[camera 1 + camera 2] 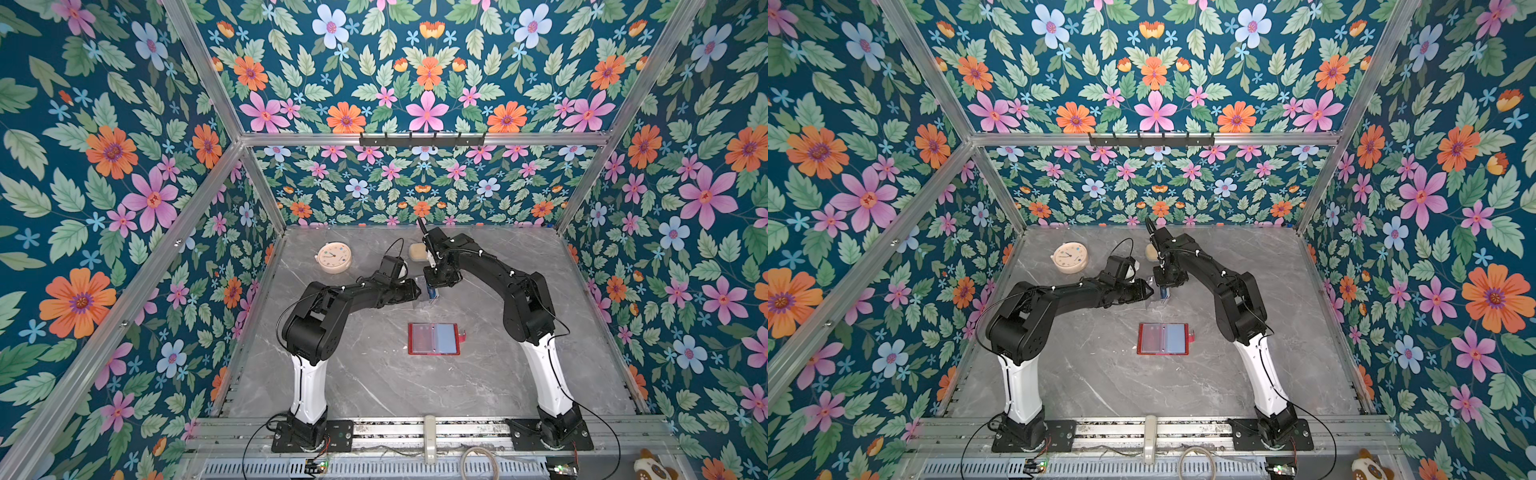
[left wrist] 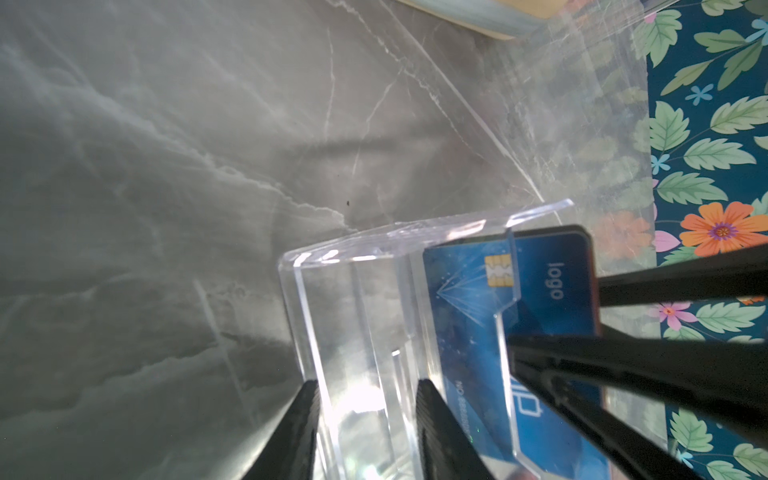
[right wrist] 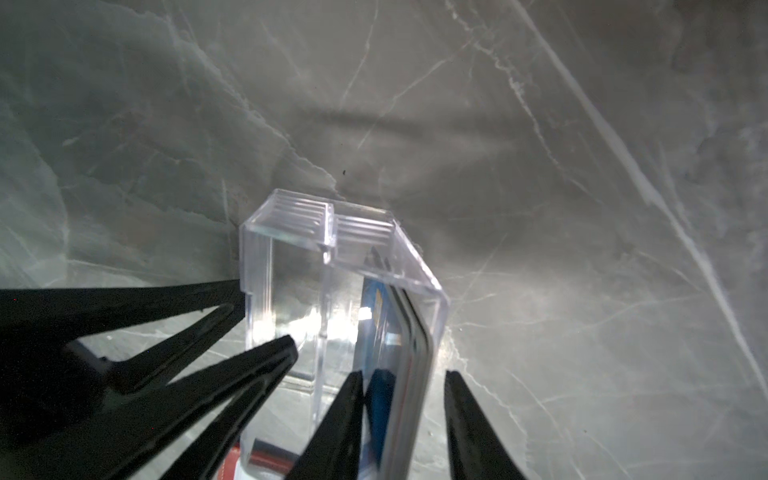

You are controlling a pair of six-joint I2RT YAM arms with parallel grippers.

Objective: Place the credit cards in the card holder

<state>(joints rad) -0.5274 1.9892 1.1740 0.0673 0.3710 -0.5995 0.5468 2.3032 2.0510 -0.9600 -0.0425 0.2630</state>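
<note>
Centrally, clear stand (image 2: 332, 291) pinched by the left claw (image 2: 365, 386), credit cards (image 3: 415, 332) stood on edge inside it, blue one foremost, right claw (image 3: 403, 374) spread around them, a gap seen on one side, red card holder (image 1: 434, 338) laid open on the surface (image 1: 374, 386), nearer the arm bases.

The glossy blue plastic credit card (image 2: 552, 286) in the clear acrylic stand (image 2: 332, 316) carries the white word "logo" beside its gold chip (image 2: 497, 271). Small print further along begins "NO" followed by 8s, then blurs. The dial figures on the round cream clock (image 1: 333, 257), at 11 o'clock on the surface (image 1: 498, 374), are too small to read.
</note>
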